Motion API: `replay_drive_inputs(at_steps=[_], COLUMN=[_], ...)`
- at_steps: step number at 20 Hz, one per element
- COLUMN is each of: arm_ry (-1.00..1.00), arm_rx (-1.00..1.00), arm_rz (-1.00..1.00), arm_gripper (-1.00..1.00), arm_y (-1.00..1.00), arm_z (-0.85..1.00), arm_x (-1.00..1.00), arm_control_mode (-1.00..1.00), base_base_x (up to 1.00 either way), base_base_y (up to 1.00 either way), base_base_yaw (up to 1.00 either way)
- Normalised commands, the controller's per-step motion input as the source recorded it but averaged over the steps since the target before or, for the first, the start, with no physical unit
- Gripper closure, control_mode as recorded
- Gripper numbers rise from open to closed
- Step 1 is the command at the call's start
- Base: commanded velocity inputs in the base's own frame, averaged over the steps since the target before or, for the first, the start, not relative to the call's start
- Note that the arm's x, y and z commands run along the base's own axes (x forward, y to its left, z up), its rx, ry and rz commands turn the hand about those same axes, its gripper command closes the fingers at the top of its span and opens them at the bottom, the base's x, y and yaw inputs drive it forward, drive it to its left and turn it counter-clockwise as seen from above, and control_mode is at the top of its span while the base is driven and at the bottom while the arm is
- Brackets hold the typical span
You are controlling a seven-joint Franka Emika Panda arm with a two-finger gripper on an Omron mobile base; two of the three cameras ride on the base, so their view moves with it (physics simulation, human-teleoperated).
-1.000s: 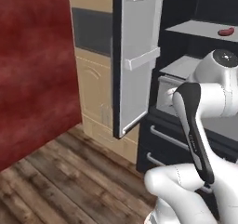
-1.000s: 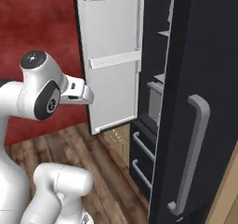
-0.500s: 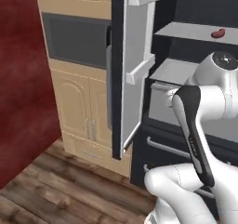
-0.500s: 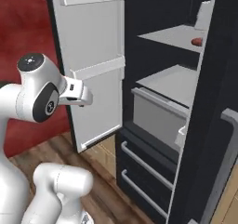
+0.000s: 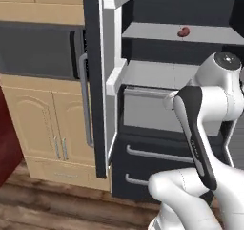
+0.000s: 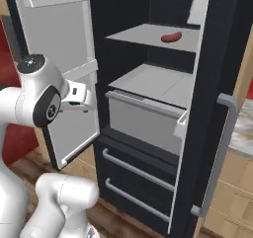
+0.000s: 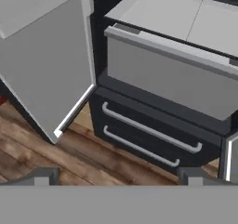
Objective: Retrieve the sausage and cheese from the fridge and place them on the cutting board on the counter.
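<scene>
The black fridge stands open with both doors swung out. The reddish-brown sausage lies on its upper light grey shelf, also seen in the right base view. The cheese and the cutting board are out of view. A sliver of the marble counter shows past the right door. My gripper is open with nothing between its fingertips. It hangs in front of the fridge, well below the sausage's shelf, facing the grey inner drawer and the two lower drawers.
The left door stands open close beside my hand, and the right door with its grey bar handle juts out on the other side. A black wall oven over light wood cabinets lies left of the fridge. Wood floor lies below.
The whole picture has shifted: the base has driven and turned, so the fridge's open interior now faces the cameras and looks closer. The arm keeps its pose and the gripper stays open.
</scene>
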Motion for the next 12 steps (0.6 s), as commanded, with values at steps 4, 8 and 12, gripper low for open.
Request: replay_drive_inputs(at_steps=[4,8,12], arm_ry=[0.00,0.00,0.00], arm_rx=[0.00,0.00,0.00], arm_rz=[0.00,0.00,0.00], arm_gripper=[-1.00,-1.00,-1.00], arm_y=[0.00,0.00,0.00], arm_z=[0.00,0.00,0.00], arm_x=[0.00,0.00,0.00], arm_control_mode=[1.00,1.00,1.00], base_base_x=[0.01,0.00,0.20], base_base_y=[-0.20,-0.15,-0.01], base_base_yaw=[-0.51,-0.47,-0.31])
